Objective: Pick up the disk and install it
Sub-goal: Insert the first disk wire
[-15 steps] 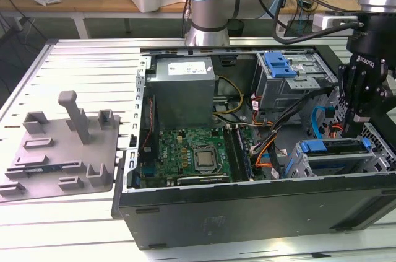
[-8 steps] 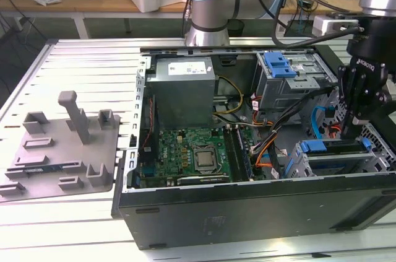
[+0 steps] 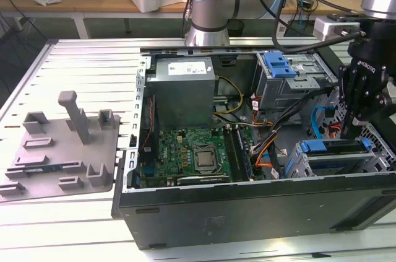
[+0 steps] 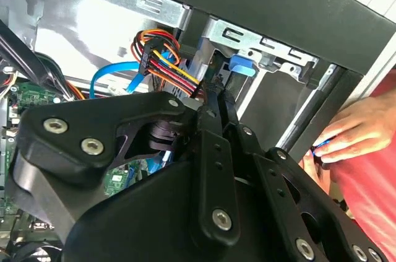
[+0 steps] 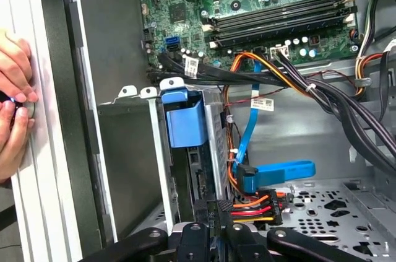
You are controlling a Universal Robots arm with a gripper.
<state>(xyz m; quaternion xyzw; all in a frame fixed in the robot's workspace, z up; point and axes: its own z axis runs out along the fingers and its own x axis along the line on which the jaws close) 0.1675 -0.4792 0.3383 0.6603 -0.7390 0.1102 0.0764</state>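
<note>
The gripper (image 5: pixel 216 211), mostly cut off in the first wrist view, has its fingers nearly closed, most likely on something hidden between them. Just beyond its tips the disk (image 5: pixel 185 122) sits on edge in the drive cage (image 5: pixel 159 169). Only its blue carrier and a silver side show, and the label is hidden. Farther off lies the motherboard (image 5: pixel 266 8). A person's hands hold a small object beyond the case's rim.

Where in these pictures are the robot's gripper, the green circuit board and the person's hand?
gripper (image 3: pixel 354 127), exterior view, its lower tip.
green circuit board (image 3: pixel 174 148), exterior view, bare green surface.
person's hand (image 4: pixel 361 129), second wrist view, middle of the hand.
</note>
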